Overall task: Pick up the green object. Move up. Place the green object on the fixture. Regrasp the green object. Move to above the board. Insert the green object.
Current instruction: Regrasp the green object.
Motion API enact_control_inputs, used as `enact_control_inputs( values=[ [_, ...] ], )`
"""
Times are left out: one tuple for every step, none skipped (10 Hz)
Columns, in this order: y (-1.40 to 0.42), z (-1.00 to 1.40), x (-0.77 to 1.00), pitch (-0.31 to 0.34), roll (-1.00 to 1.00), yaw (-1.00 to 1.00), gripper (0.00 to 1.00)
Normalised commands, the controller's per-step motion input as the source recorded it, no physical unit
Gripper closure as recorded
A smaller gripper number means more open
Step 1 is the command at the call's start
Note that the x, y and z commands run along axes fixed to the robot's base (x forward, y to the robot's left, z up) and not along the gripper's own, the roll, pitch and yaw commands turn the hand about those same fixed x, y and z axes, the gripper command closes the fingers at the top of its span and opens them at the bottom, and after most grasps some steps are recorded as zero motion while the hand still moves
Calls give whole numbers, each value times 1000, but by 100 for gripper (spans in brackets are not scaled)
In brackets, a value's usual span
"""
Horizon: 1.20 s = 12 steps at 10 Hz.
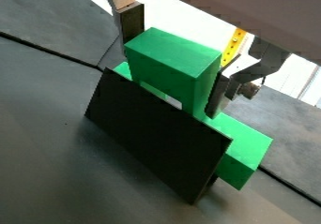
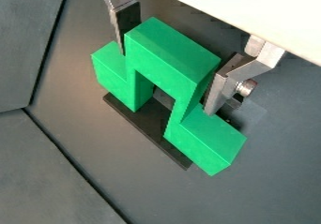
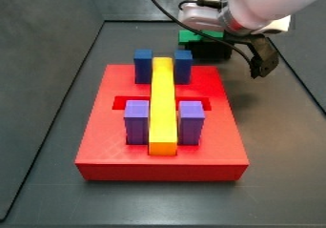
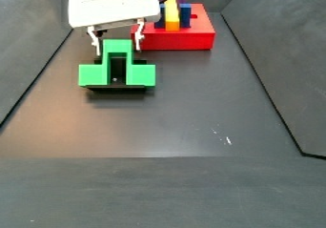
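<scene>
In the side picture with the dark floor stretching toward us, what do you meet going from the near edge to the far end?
Bare dark floor → green object sitting on the fixture → gripper straddling its raised middle → red board with coloured blocks at the far end.

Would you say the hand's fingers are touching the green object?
Not yet: in a wrist view the hand has both fingers open around the green object.

The gripper (image 2: 172, 61) has 2 flat silver fingers (image 2: 126, 20) with dark pads, one narrow plate and one broader plate (image 1: 227, 81) fixed by a silver screw on a grey bracket. Its body (image 4: 112, 5) is a white block with rounded edges, silver fingers below it. In a side view the arm (image 3: 261, 5) is a glossy white shell with black cable (image 3: 264, 60) curving beside it.
</scene>
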Motion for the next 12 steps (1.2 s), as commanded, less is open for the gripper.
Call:
enact_control_inputs(
  values=[
    [0,0,0,0,0,0,100],
    [0,0,0,0,0,0,100],
    [0,0,0,0,0,0,100],
    [0,0,0,0,0,0,100],
    [0,0,0,0,0,0,100],
    [0,0,0,0,0,0,100],
    [0,0,0,0,0,0,100],
    [0,0,0,0,0,0,100],
    [0,0,0,0,0,0,100],
    [0,0,0,0,0,0,100],
    [0,0,0,0,0,0,100],
    [0,0,0,0,0,0,100]
  ],
)
